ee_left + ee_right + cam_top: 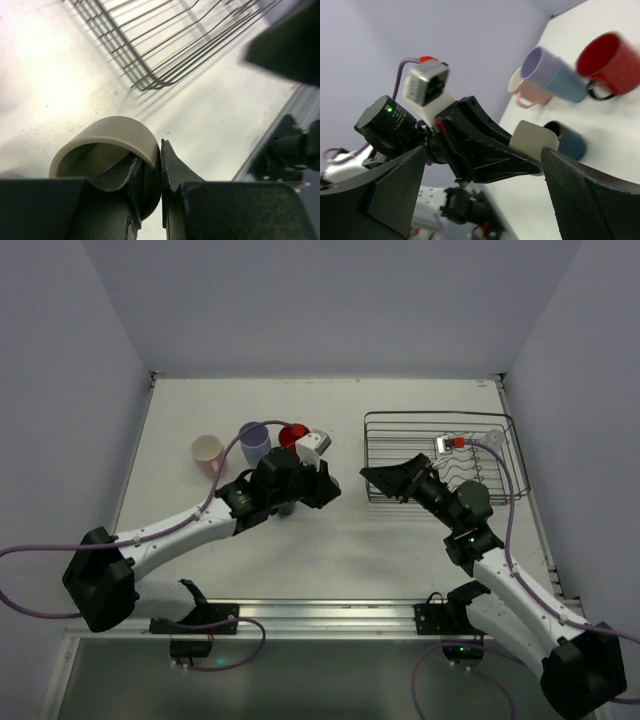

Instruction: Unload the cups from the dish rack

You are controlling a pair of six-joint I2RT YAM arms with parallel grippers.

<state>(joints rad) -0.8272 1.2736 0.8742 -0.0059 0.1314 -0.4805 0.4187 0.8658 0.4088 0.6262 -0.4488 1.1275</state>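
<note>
**Left claw holds the olive-grey cup beside the row of unloaded cups**

The left claw [150, 159] is pinching the olive-grey cup [107, 142] by its wall, with one finger inside the mouth and the other pressed against the outside. In the left wrist view the cup's open mouth faces the camera, with bare table [55, 80] beyond it. The cup's base is clear of the table.

The right wrist view shows this cup just beside a dark navy cup [568, 141] standing on the table. Further along are a pink mug [527, 92], a lavender cup [554, 77] and a red mug [610, 62]. From above, these last three form a short row on the left half of the table, pink furthest left, lavender in the middle and red on the right. The left arm reaches in just in front of them.

The dish rack [440, 414] sits on the right half of the table, well apart from the cups. Its near left corner shows as dark wires at the top of the left wrist view.

The right claw [378, 482] is spread wide and holds nothing. It hangs at the rack's left side, pointing toward the left arm. Its two fingers frame the edges of the right wrist view.
</note>
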